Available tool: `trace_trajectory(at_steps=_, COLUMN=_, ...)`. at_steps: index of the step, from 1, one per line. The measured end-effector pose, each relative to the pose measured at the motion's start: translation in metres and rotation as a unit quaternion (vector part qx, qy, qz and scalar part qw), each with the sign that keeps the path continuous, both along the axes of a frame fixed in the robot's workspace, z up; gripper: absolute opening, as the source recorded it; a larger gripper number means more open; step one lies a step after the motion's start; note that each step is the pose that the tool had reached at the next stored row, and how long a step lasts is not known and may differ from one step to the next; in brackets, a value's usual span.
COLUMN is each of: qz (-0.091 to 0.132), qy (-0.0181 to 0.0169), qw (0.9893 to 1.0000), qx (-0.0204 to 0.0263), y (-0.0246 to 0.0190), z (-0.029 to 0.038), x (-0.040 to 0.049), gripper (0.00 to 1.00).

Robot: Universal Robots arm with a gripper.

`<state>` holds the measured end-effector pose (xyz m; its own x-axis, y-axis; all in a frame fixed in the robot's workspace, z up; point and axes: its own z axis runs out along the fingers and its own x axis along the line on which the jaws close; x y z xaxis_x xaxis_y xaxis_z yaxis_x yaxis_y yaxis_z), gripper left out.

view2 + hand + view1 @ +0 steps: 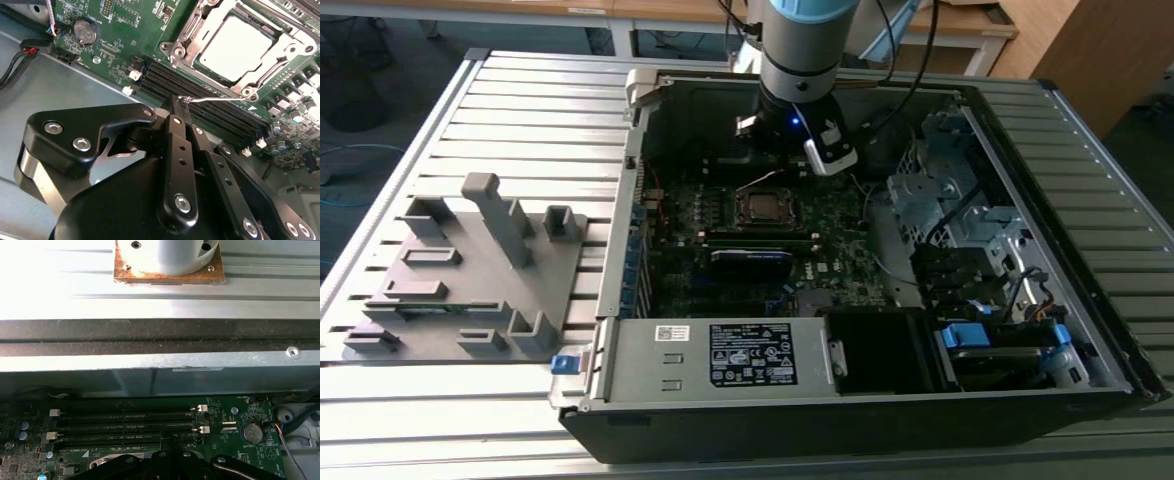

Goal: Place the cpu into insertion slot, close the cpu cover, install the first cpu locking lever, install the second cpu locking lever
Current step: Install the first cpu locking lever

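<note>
Item, as I logged it: gripper fingers pinched together on the end of a thin locking lever, apparently gripping it, over the memory slots. Beyond: cpu seated in the insertion slot, cpu cover closed around it.
</note>
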<state>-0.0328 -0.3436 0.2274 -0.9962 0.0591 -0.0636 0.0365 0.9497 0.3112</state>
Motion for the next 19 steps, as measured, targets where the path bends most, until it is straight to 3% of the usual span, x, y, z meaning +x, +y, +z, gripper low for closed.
trace_trajectory(at_steps=7, qz=0.0, qy=0.0, qw=1.0, qx=0.0, y=0.0, z=0.006, x=0.0, gripper=0.1)
trace_trajectory(at_steps=19, qz=-0.003, qy=-0.0023, qw=1.0, qx=-0.0005, y=-0.0001, z=0.0083, x=0.0, gripper=0.1)
